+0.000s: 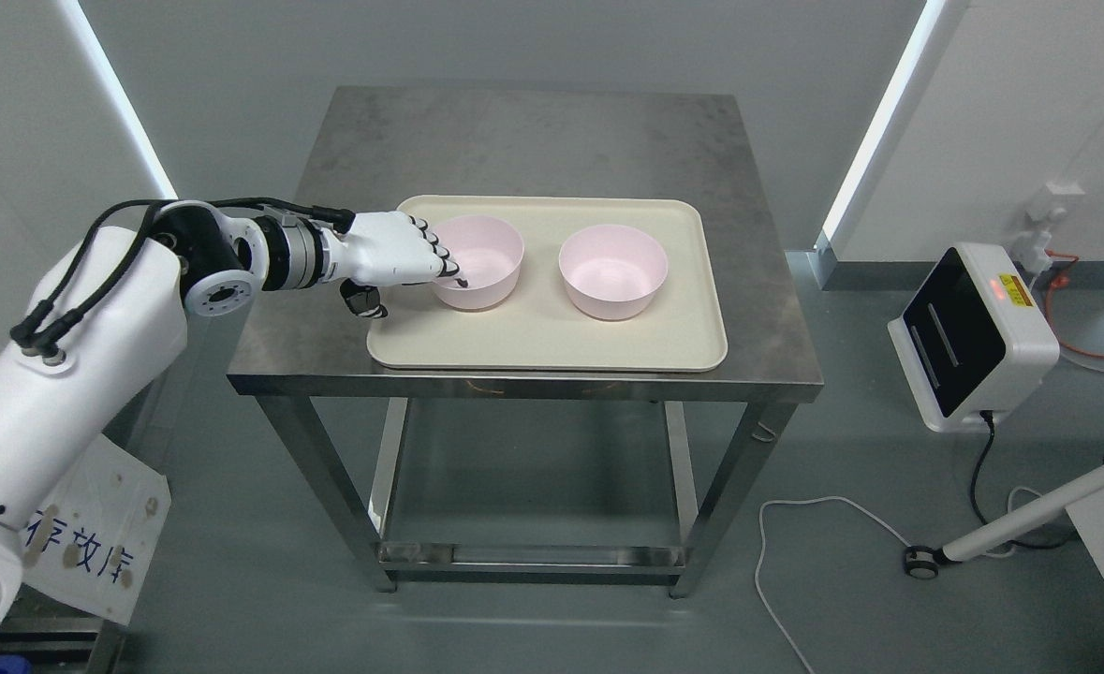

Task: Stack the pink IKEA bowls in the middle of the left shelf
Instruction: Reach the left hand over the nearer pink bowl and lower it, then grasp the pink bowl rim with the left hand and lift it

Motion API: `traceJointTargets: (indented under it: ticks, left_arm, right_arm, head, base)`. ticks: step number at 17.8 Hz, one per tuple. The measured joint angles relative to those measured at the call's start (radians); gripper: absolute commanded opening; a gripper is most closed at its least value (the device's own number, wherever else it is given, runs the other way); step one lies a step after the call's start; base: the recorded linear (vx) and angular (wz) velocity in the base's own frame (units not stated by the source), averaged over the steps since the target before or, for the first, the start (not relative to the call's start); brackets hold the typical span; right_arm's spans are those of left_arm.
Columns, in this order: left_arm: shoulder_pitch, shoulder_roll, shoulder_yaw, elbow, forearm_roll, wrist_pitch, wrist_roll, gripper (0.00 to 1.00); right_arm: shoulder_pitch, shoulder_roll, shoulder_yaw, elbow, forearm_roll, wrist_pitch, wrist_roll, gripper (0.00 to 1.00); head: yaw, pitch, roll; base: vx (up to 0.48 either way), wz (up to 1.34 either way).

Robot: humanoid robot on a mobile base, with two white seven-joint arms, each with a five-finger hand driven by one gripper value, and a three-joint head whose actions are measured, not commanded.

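Head view: left hand (400,255) reaches over the near rim of the left bowl (478,262), fingers (441,262) curled over the edge, thumb still clear of the bowl, not yet pinching it to lift. Right bowl (613,271) sits apart on the same tray (552,346), on the counter (533,140).

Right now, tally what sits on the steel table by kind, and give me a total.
Pink bowls: 2, the left bowl under the left hand, whose fingers hook over its rim, and the right bowl apart from it
Cream tray: 1, holding both bowls
Total: 3 things on the steel table
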Motion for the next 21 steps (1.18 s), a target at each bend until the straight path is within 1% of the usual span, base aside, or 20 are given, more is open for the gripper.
traceJointTargets:
  ticks: [1,2,4,5,6,7,10,16,18,21]
  left_arm:
    - [-0.002,0.0,-0.002,0.005,-0.002,-0.003,0.01,0.59]
    - [-0.004,0.0,-0.003,0.011,-0.019,-0.004,0.025,0.52]
    - [-0.006,-0.005,-0.005,0.017,-0.063,-0.006,0.052,0.44]
    - [-0.007,-0.009,-0.006,0.019,-0.084,0.0,0.058,0.33]
    - [-0.007,-0.013,-0.006,0.02,-0.101,0.009,0.062,0.04]
    - [-0.007,-0.017,-0.006,0.019,-0.117,0.013,0.05,0.0]
    - [0.005,-0.032,0.026,-0.003,-0.143,0.041,-0.092,0.0]
    - [0.053,-0.069,0.089,-0.023,-0.161,0.056,-0.107,0.0]
    - [0.061,-0.081,0.109,-0.027,-0.162,0.041,-0.107,0.0]
    - [0.065,-0.098,0.141,-0.032,-0.161,0.028,-0.146,0.0]
  right_arm:
    - [0.0,0.0,0.0,0.0,0.0,0.0,0.0,1.0]
    - [0.0,0.0,0.0,0.0,0.0,0.0,0.0,1.0]
    - [0.0,0.0,0.0,0.0,0.0,0.0,0.0,1.0]
    - [0.0,0.0,0.0,0.0,0.0,0.0,0.0,1.0]
    - [0.0,0.0,0.0,0.0,0.0,0.0,0.0,1.0]
    - [0.0,0.0,0.0,0.0,0.0,0.0,0.0,1.0]
    - [0.0,0.0,0.0,0.0,0.0,0.0,0.0,1.0]
    - [0.0,0.0,0.0,0.0,0.0,0.0,0.0,1.0]
    - [0.0,0.0,0.0,0.0,0.0,0.0,0.0,1.0]
    - [0.0,0.0,0.0,0.0,0.0,0.0,0.0,1.0]
  head:
    - [0.0,0.0,0.0]
    - [0.0,0.0,0.0]
    - [0.0,0.0,0.0]
    - [0.0,0.0,0.0]
    - [0.0,0.0,0.0]
    - [0.0,0.0,0.0]
    - [0.0,0.0,0.0]
    - [0.0,0.0,0.0]
    - [0.0,0.0,0.0]
    - [0.0,0.0,0.0]
  base:
    - [0.0,0.0]
    - [0.0,0.0]
    - [0.0,0.0]
    - [0.0,0.0]
    - [0.0,0.0]
    - [0.0,0.0]
    - [0.0,0.0]
    - [0.006,0.01]
    - [0.013,0.04]
    - [0.012,0.05]
